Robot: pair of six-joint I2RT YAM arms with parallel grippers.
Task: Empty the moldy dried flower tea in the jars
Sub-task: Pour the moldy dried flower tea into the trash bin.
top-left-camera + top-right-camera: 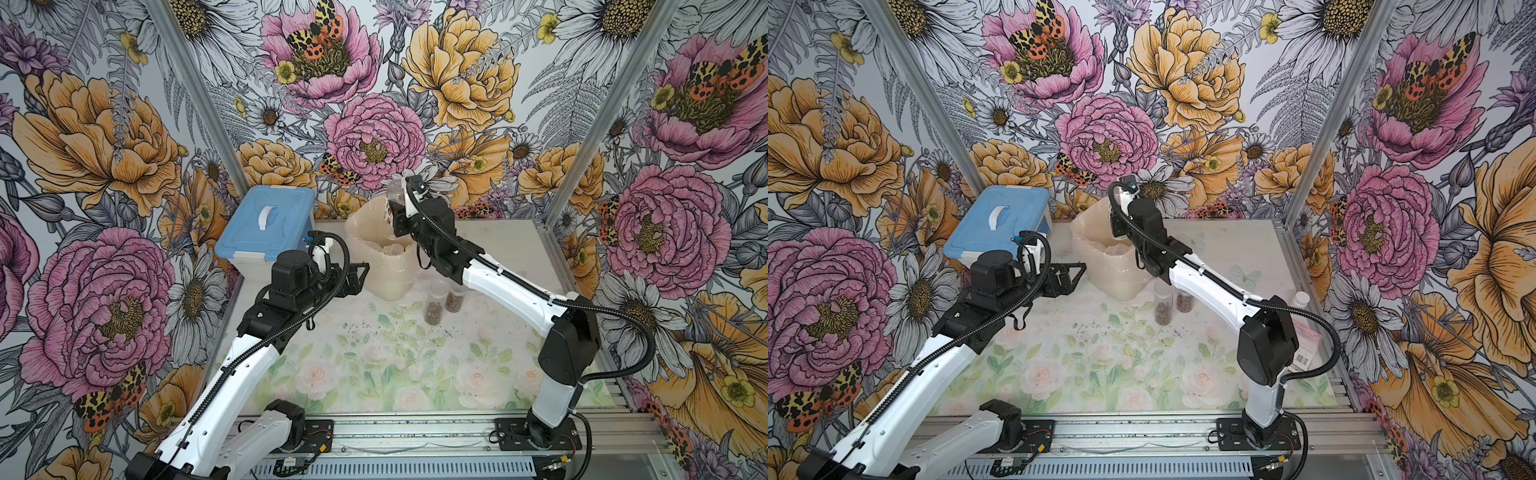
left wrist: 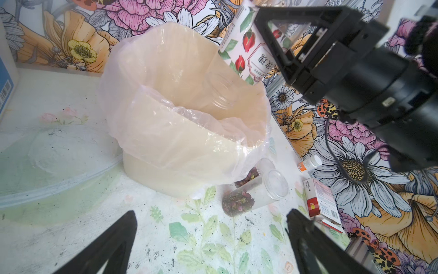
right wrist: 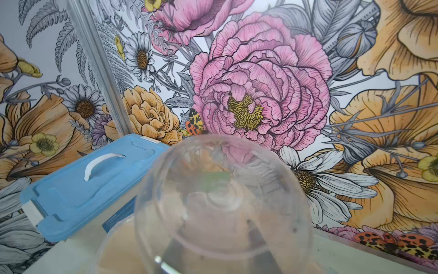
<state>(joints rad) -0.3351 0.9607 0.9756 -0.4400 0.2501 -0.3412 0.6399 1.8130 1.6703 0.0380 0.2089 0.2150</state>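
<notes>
My right gripper [image 1: 397, 216] [image 3: 218, 244] is shut on the taller jar with the red-and-white label [image 2: 246, 47], holding it tilted, clear base up [image 1: 394, 192], over the cream bin [image 1: 365, 232]. Its mouth points down into the bag-lined bin [image 2: 166, 78]. Seen through its base [image 3: 222, 206], the jar looks clear, with no tea showing. Two small jars [image 1: 435, 303] [image 1: 454, 297] stand just in front of the bin, lids on, with the dark reddish dried flower tea [image 2: 237, 201] in their lower part. My left gripper [image 1: 357, 276] [image 2: 212, 214] hovers open and empty left of the bin.
A blue-lidded storage box [image 1: 266, 220] [image 3: 83, 185] stands at the back left beside the bin. A white-capped bottle with an orange label [image 2: 310, 163] and a red-and-white carton [image 2: 320, 201] lie by the right wall. Dark specks dot the floral tabletop [image 1: 374, 332].
</notes>
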